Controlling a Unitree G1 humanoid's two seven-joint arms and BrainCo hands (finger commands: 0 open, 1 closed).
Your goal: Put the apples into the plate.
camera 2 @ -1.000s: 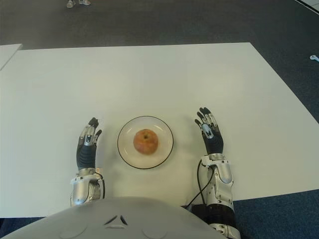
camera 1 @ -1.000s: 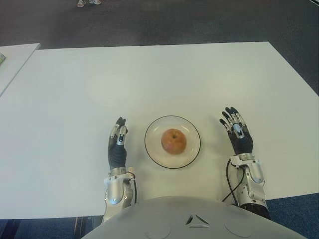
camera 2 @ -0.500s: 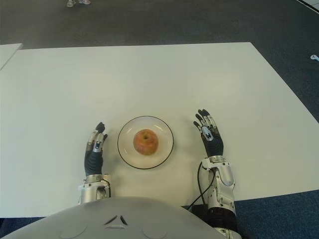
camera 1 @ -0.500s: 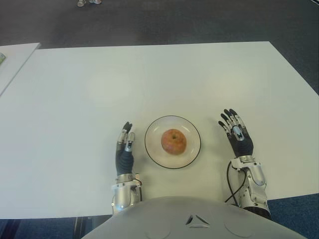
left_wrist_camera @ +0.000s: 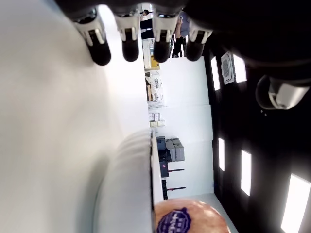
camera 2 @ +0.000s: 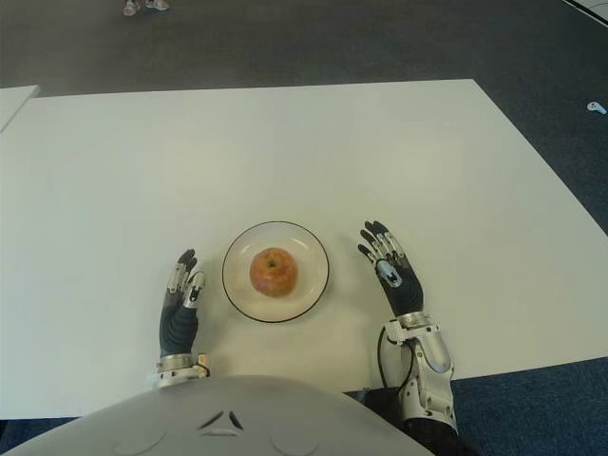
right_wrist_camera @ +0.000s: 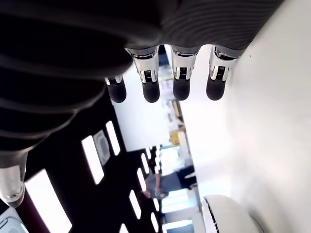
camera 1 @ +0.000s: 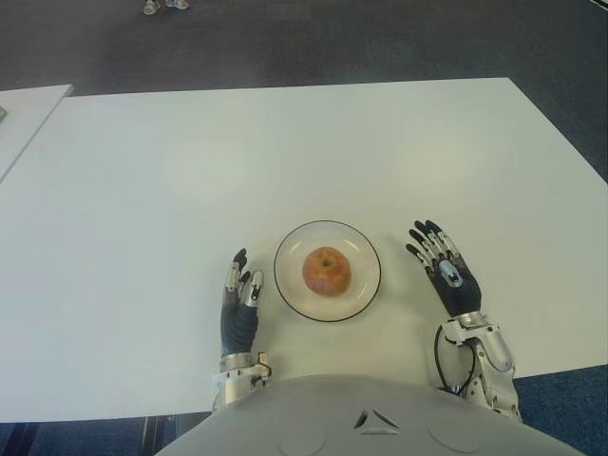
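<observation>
one apple (camera 1: pixel 327 271) on one plate (camera 1: pixel 364 294); two hands empty.

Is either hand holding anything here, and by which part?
Nothing is held. The left hand and right hand are open beside the plate; the apple sits in it.

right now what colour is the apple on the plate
The apple is reddish orange with yellowish patches, seen best in the left eye view.

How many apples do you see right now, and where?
1. The apple sits in the middle of the plate, between the open left hand and the open right hand. No other apple shows on the table.
</observation>
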